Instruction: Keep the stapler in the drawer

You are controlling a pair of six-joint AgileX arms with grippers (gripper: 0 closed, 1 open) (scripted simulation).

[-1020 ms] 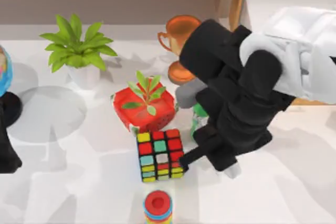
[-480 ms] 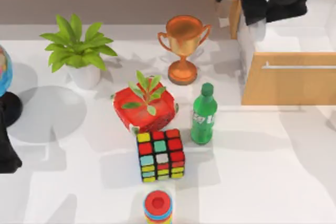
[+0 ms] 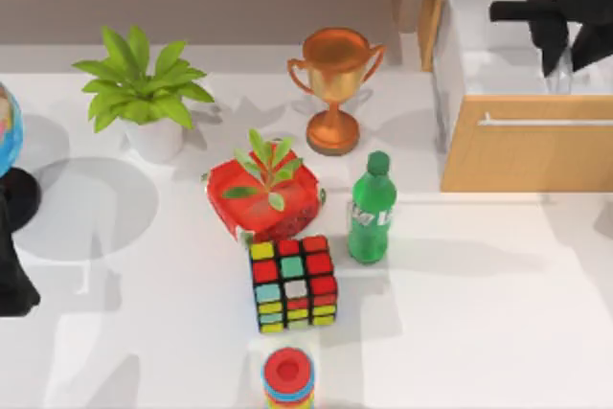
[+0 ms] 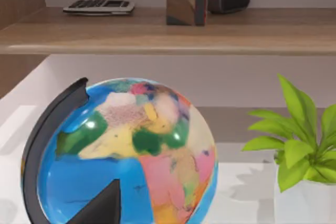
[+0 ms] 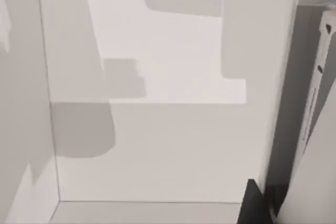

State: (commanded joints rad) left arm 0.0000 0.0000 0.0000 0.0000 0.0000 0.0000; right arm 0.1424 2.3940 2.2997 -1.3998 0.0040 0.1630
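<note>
The drawer (image 3: 522,155) stands pulled open at the table's right rear, with a light-wood front, a silver bar handle (image 3: 546,123) and a white inside (image 5: 157,129). My right gripper (image 3: 565,56) hangs over that white inside, shut on the stapler (image 3: 565,74), a light-grey bar poking down below the black fingers. In the right wrist view the stapler (image 5: 315,108) runs along the picture's edge beside one black fingertip (image 5: 254,205), above the bare drawer floor. My left arm (image 3: 14,275) stays parked at the table's left edge.
A green bottle (image 3: 371,208), a Rubik's cube (image 3: 292,284), a red pot with a plant (image 3: 265,193), a copper trophy (image 3: 335,83) and a ring stack (image 3: 287,375) fill the table's middle. A white-potted plant (image 3: 144,93) and a globe (image 4: 126,150) stand left.
My right arm has risen from beside the cube and bottle, swung to the drawer at the back, and now sits further right over its white inside.
</note>
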